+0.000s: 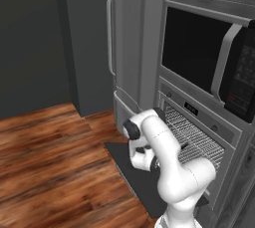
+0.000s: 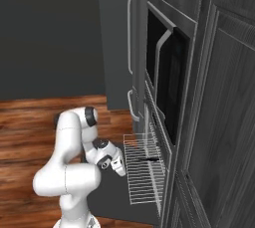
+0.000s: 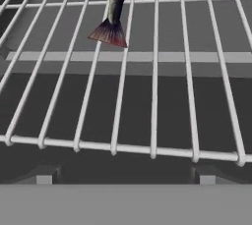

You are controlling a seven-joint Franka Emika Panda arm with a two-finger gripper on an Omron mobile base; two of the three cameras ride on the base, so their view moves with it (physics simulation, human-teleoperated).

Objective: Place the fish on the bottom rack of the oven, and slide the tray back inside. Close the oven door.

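**Fish on the pulled-out rack, claw spread and empty at the rack's front edge**

The fish (image 3: 117, 8) lies on the bottom rack (image 2: 144, 172), which is drawn out of the oven (image 1: 199, 122) over the lowered oven door (image 1: 137, 174). In the hand view the fish's dark body and reddish tail fin rest across the wire bars at the top of the picture, beyond the rack's front bar; the two finger tips (image 3: 43, 176) stand low at the bottom, on the near side of that bar, with the fish well ahead of them and not touched. The claw (image 2: 117, 165) is spread wide and pinches nothing. In the right base view it sits just beside the rack's outer edge, at about rack height, and the fish (image 2: 148, 158) shows as a thin dark sliver lying crosswise on the rack's inner part, nearer the oven mouth.

Counted: one fish, one pulled-out rack, one open oven door, one claw.

The rack's raised wire edge faces the claw, and its far end reaches the oven opening. The door lies flat beneath the rack and juts out over the wooden floor (image 1: 50, 162). Bare floor lies to the left of the arm; the tall grey cabinet door (image 1: 127, 38) and the black-windowed appliance (image 1: 204, 57) stand above and beside the oven.
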